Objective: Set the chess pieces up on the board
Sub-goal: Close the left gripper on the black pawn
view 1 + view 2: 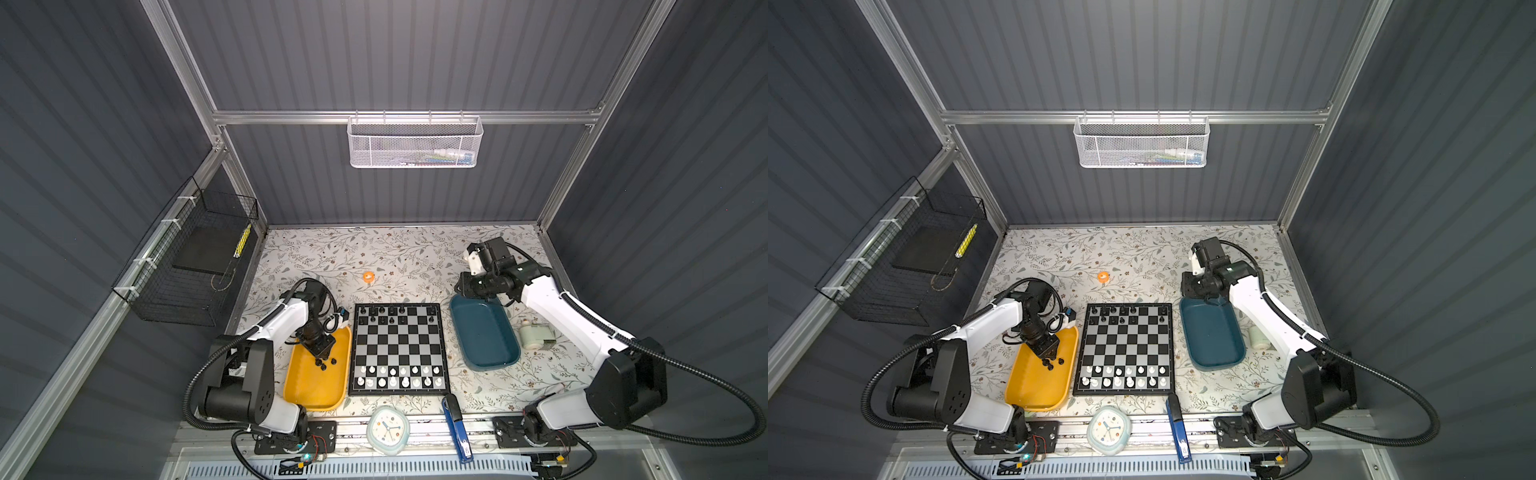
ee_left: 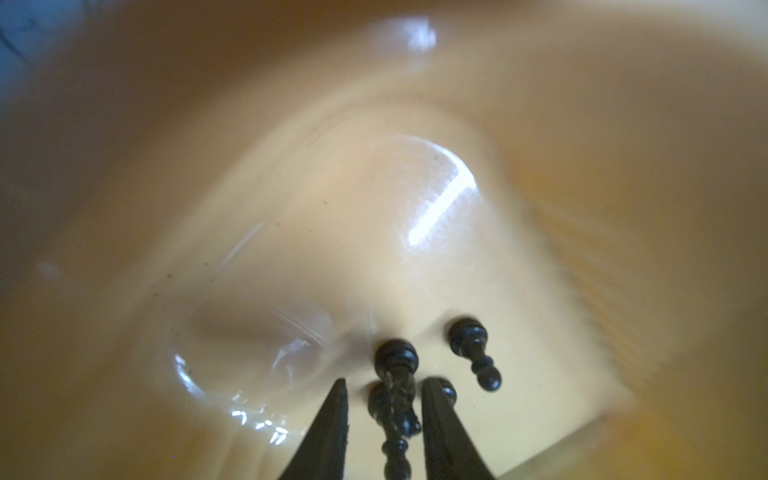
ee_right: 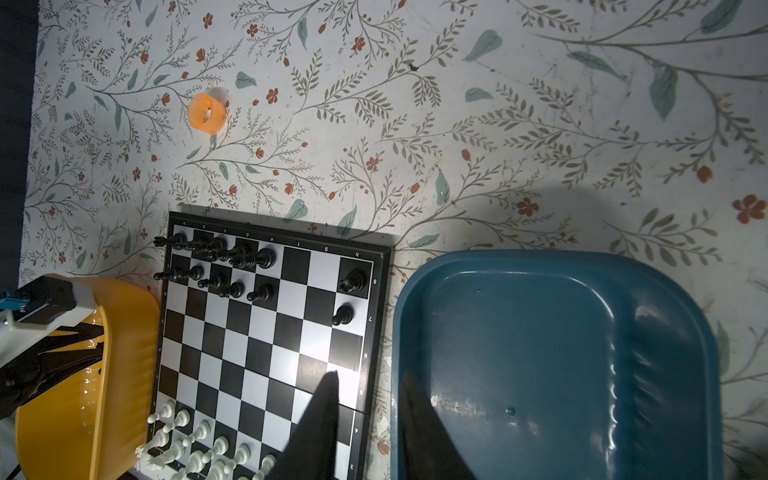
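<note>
Several black chess pieces point(image 2: 473, 353) lie in the yellow tray point(image 1: 307, 390) beside the board point(image 1: 399, 353). Left pincer point(image 2: 386, 380) straddles one, grip unclear; right pincer point(image 3: 370, 378) spread, empty.

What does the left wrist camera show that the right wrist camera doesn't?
Only the left wrist view shows loose black pieces lying in the yellow tray, one between the tips of the left pincer. Only the right wrist view shows the board, its standing pieces, the teal tray and an orange ring. Both show the yellow tray.
</note>
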Controlling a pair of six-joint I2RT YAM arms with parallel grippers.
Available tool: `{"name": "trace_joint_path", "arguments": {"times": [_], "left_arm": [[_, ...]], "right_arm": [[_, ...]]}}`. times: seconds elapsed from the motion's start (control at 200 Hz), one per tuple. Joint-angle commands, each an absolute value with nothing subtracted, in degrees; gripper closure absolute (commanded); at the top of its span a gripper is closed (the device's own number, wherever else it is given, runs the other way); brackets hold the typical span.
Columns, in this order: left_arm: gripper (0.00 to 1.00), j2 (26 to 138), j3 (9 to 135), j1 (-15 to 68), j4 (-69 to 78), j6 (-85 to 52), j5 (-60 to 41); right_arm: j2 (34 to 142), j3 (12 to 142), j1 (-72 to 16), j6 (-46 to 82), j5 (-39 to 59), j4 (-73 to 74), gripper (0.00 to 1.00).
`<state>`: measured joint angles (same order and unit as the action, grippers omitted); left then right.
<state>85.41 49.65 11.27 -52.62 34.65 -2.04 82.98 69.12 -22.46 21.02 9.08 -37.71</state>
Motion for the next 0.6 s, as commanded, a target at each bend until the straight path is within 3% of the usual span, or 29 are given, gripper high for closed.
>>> {"name": "trace_joint_path", "arguments": {"times": [0.0, 0.595], "left_arm": [[0.70, 85.87, 48.94, 11.67, -53.09, 33.84, -1.85], [0.83, 85.76, 49.00, 12.58, -53.35, 33.05, -1.41]], "right_arm": [[83.50, 68.42, -22.20, 20.30, 9.59, -38.06, 0.71], [83.30, 67.38, -22.23, 20.04, 9.31, -37.59, 0.71]]}}
